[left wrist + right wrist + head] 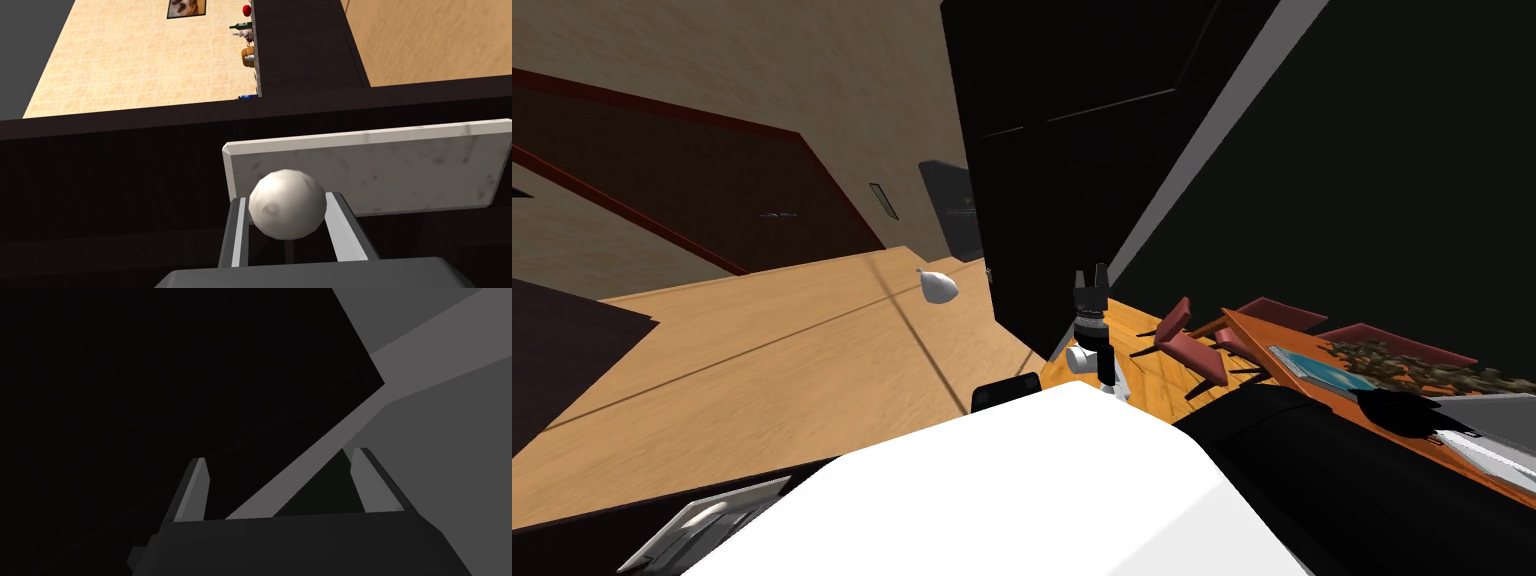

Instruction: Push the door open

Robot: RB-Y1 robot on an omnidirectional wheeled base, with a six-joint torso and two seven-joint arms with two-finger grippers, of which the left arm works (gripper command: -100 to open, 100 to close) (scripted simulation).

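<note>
**Door** (1072, 150): the task's thing. A tall dark panel straight ahead, with its near edge against a grey frame strip (1202, 130). I cannot tell how far it stands ajar.

**Floor** (762, 360): pale wood, running wide to the door's left. This looks like the freest room for the base.

**Table** (1252, 335) and red chairs (1192, 350): just past the door's lower corner, on the strip's side. They are probably the tightest margin for any swing or advance.

**Right gripper** (1090, 272): at the door's lower near edge, fingers spread and aimed at the panel. It seems raised there to press with the tips, not to grasp.

**Left gripper** (287, 197): at the door, fingers around the white round knob (287, 215) in front of a marbled plate (400, 170). It appears to be in place to move the door.
</note>
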